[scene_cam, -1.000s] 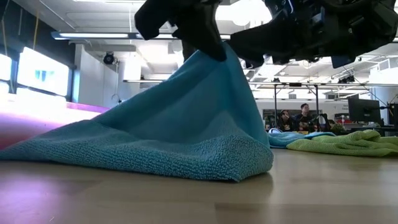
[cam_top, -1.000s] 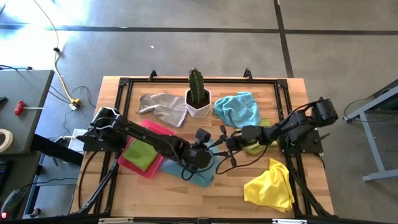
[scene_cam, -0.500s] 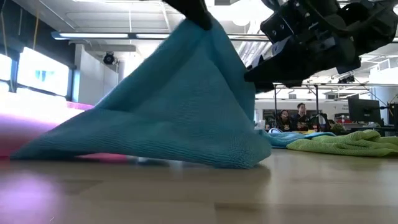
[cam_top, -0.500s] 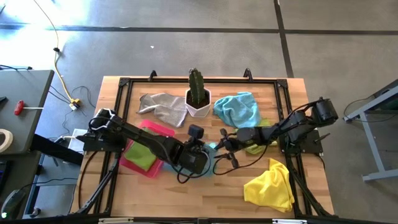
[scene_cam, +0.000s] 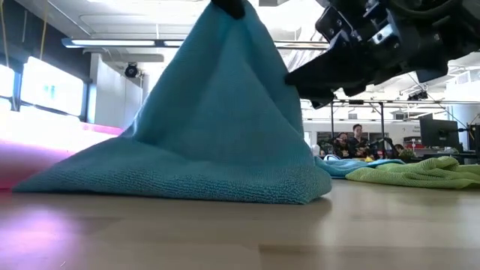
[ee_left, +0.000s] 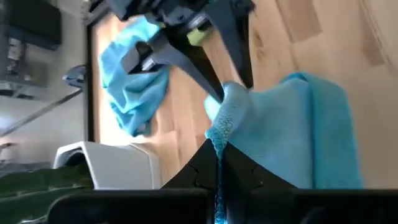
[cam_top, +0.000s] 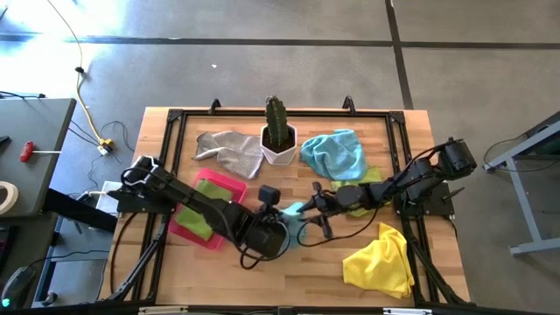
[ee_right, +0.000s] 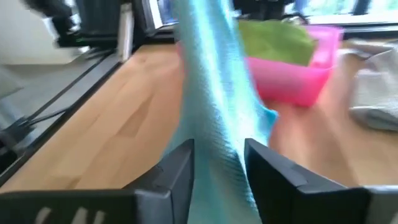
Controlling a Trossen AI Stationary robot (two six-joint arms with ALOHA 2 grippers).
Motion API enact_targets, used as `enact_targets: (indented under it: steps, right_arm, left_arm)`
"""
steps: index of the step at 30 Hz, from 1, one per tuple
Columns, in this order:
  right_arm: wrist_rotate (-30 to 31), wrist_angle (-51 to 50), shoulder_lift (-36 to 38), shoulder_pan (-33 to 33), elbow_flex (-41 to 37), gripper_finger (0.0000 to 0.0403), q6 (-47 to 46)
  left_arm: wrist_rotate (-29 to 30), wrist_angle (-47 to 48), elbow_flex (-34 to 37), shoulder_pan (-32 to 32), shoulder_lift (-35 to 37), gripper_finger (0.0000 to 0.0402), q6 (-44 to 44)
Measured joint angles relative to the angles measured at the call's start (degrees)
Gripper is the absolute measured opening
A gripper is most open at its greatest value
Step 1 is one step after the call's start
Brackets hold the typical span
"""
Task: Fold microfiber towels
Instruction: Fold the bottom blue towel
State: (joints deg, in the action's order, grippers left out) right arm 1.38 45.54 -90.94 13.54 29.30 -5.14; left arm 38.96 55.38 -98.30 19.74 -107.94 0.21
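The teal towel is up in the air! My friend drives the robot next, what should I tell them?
Left gripper: shut on the teal towel, holding a corner up at mid-table.
Right gripper: open, fingers either side of the hanging towel, not gripping yet.
Done: one green towel lies in the pink tray.
Left: teal towel unfolded; grey towel, blue towel, lime towel, yellow towel lie crumpled.
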Motion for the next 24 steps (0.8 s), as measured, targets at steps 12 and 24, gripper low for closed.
enact_targets:
  steps: [12,24]
  right_arm:
    - [6.2,-0.1,1.0,0.0,0.0,0.0005,-2.4]
    - [33.2,-28.9,24.5,-0.1,0.0,0.0001,7.9]
  left_arm:
    - [6.5,-3.1,0.0,-0.6,0.0,0.0000,6.8]
    - [14.7,-2.9,0.0,-8.4,0.0,0.0000,16.1]
